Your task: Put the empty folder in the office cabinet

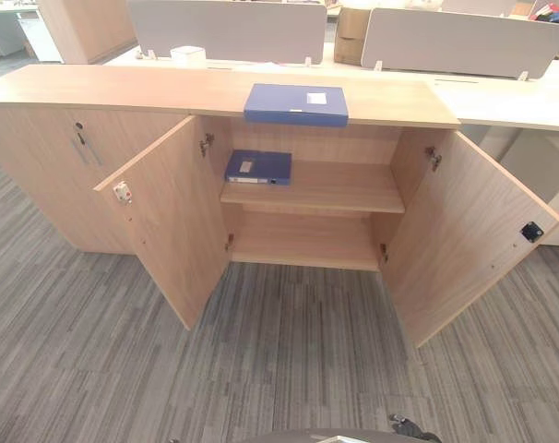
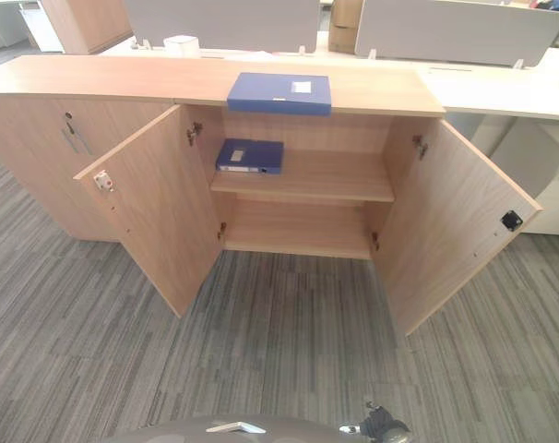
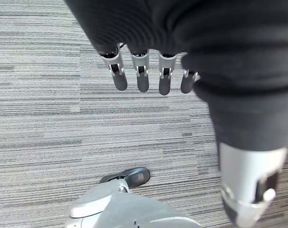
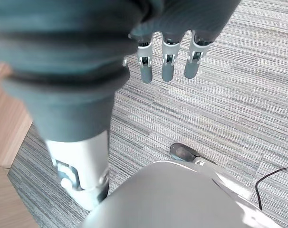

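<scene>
A grey striped carpet [image 1: 279,369] covers the floor from the near edge up to a long, low wooden cabinet [image 1: 95,88] that runs across the scene from 9 o'clock towards 3 o'clock. Behind it, at 12 o'clock, stand grey desk screens [image 1: 229,28] on a pale desk [image 1: 529,97], with a small white box [image 1: 187,55] at about 11 o'clock.

The right-hand section of the cabinet is open. Its left door [image 1: 169,221] swings out towards 8 o'clock and its right door [image 1: 469,231] towards 4 o'clock. Inside are an upper shelf [image 1: 335,189] and a lower shelf [image 1: 303,242].

A blue folder [image 1: 296,103] lies flat on the cabinet top at 12 o'clock, right above the opening, its front edge just at the lip and a white label facing up. A second blue folder [image 1: 258,167] lies flat on the upper shelf, at the left end, towards 11 o'clock from the shelf's middle.

The left hand [image 3: 141,76] hangs over the carpet with its fingers straight and spread, holding nothing. The right hand [image 4: 168,61] also hangs over the carpet, fingers straight and apart, holding nothing; a strip of wooden panel [image 4: 4,128] shows beside it.
</scene>
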Robot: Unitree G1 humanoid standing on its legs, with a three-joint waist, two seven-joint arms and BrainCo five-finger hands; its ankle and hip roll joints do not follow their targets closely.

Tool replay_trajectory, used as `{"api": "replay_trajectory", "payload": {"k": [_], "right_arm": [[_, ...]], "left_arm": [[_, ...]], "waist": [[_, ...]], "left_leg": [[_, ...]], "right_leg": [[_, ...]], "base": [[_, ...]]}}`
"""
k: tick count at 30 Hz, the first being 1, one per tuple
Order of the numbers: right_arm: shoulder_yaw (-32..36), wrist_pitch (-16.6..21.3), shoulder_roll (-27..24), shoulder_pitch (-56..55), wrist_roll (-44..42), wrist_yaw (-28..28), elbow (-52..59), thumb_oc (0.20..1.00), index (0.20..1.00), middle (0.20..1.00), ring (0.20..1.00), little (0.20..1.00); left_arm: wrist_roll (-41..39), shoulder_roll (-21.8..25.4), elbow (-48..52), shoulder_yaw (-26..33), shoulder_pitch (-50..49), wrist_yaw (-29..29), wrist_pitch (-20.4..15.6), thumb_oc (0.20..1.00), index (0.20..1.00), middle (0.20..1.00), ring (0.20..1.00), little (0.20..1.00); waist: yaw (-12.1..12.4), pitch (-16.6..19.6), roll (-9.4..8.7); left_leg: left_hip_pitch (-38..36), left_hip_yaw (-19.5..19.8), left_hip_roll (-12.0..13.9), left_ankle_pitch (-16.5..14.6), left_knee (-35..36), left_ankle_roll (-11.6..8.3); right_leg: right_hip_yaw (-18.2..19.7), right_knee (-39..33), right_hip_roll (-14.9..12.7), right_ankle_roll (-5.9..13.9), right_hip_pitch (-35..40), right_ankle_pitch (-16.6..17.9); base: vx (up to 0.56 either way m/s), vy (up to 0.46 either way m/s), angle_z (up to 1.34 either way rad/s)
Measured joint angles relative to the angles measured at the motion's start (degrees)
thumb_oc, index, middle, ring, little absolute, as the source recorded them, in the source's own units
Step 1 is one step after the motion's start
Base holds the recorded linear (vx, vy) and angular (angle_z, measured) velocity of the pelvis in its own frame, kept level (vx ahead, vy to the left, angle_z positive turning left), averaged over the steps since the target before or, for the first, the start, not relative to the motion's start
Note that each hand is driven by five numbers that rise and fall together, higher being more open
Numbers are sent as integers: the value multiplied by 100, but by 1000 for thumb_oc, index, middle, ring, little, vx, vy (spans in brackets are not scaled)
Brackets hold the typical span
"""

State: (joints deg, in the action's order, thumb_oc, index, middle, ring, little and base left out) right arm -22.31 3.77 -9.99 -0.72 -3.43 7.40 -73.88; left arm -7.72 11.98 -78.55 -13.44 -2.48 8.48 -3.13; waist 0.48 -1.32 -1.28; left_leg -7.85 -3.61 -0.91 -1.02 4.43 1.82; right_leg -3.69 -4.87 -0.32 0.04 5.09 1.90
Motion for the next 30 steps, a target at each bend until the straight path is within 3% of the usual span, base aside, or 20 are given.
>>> {"api": "replay_trajectory", "payload": {"k": [30], "right_arm": [[4,-10,-30,2,7,6,-4,1000,1000,1000,1000,1000]], "left_arm": [[3,-8,-4,-10,-29,108,0,1000,1000,1000,1000,1000]], "waist": [[-4,25,60]], "left_leg": [[0,-8,-1,0,1,0]], "right_leg": [[6,1,0,-1,-4,1]], "base": [[0,0,0]]}}
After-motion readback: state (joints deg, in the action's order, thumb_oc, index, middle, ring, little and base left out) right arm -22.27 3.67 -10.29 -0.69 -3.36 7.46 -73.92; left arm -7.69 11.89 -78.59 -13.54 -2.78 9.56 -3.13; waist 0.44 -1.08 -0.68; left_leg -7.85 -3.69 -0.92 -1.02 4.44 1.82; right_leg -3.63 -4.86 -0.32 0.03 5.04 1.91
